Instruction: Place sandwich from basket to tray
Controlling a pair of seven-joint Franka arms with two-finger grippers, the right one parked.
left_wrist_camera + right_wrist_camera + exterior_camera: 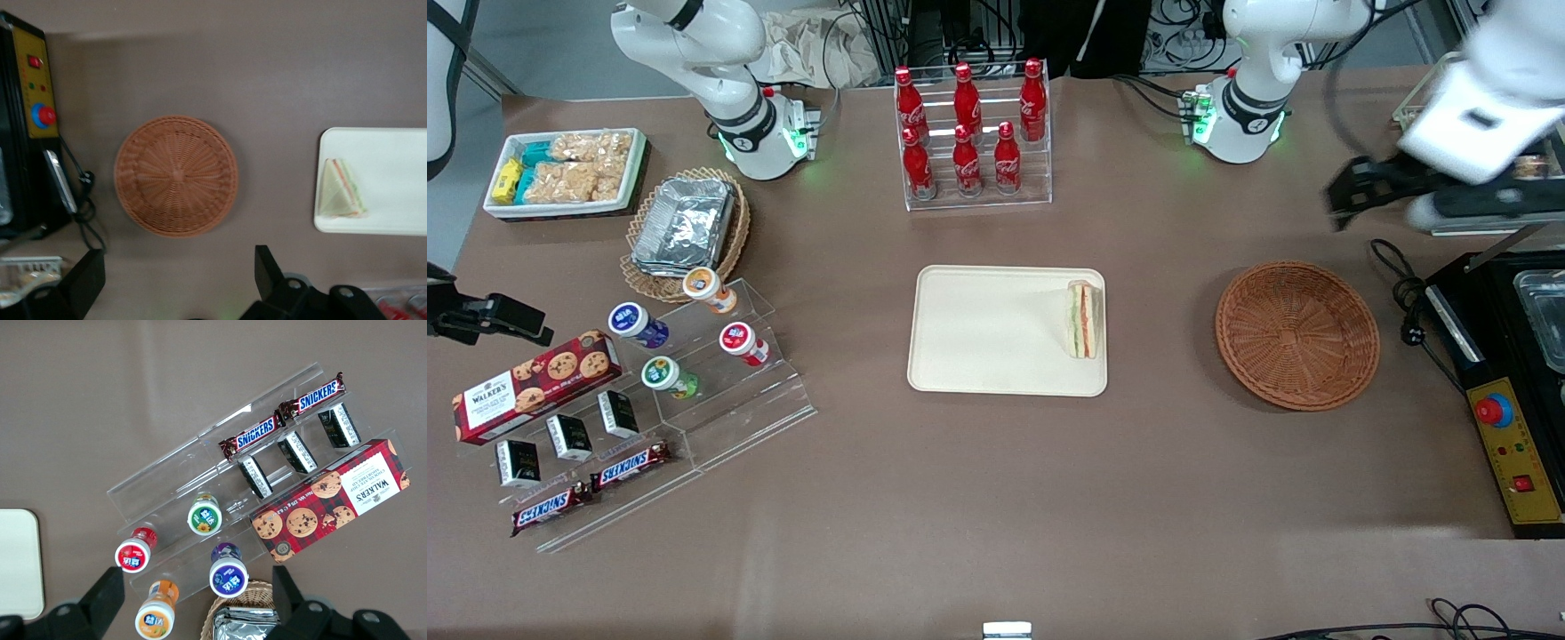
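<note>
Item: small triangular wedge sandwich of white bread with orange-red and green filling (1083, 319), lying on the flat cream-coloured rectangular plastic tray with rounded corners (987, 329), close against the tray edge that faces the basket. Item: round shallow reddish-brown wicker basket (1296, 334), holding nothing, beside the tray toward the working arm's end of the brown surface (1049, 498). Item: left arm's black two-finger end effector (1356, 191), raised above the surface near the black appliance with a yellow control panel (1516, 444), fingers spread apart and carrying nothing. Status, as judged: placement looks complete; the step in hand appears to be retreat. Handling note: lift well above the basket rim and the appliance cable, fingers left apart, so nothing nudges the sandwich nearer the tray's low rim. View notes: the front view alone shows the end effector's position and the whole tray; the left wrist view alone looks straight down into the basket (176, 176), confirming the weave is bare, and shows the sandwich (340, 189) standing on a narrow edge with a broad triangular face to the side, near the tray (393, 200) edge.
</note>
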